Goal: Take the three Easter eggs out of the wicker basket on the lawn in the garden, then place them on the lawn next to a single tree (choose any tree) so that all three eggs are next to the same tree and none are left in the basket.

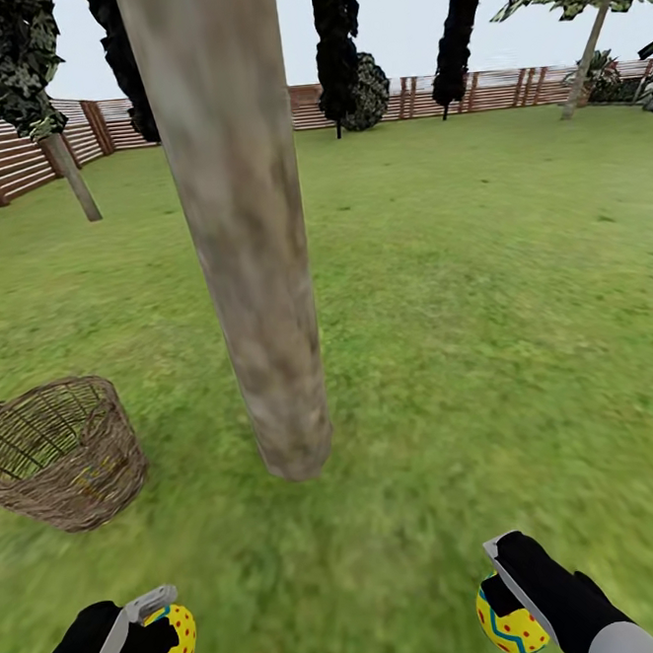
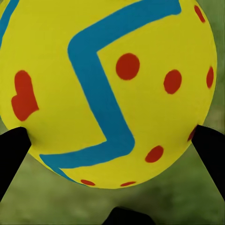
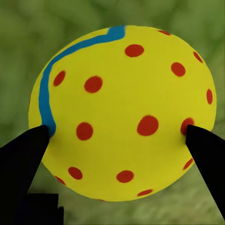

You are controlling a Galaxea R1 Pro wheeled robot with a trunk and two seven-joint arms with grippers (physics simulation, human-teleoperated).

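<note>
Two matte black forearms end in pale grey cuffs at the lower edge of the head view. The left pincer (image 1: pixel 160 633) carries a flat light-grey finger plate with a ridged tip; the right pincer (image 1: pixel 503 588) shows a black finger edged in light grey. Close up, the fingertips (image 3: pixel 23 159) read as plain black wedges. A small black-and-grey striped part sits low between the arms.

Surface finish – garden scene

Easter eggs (image 2: pixel 112 93) (image 3: pixel 122 112): smooth, matt yellow shell, flat painted blue bands and red dots. Wicker basket (image 1: pixel 66 458): open-weave brown cane, rough. Tree (image 1: pixel 246 254) trunk: mottled grey-brown bark, dull. Lawn (image 1: pixel 483 303): coarse, mottled green grass. Fence (image 1: pixel 15 156): slatted reddish wood. Finger pads (image 3: pixel 23 159) – matt black.
</note>
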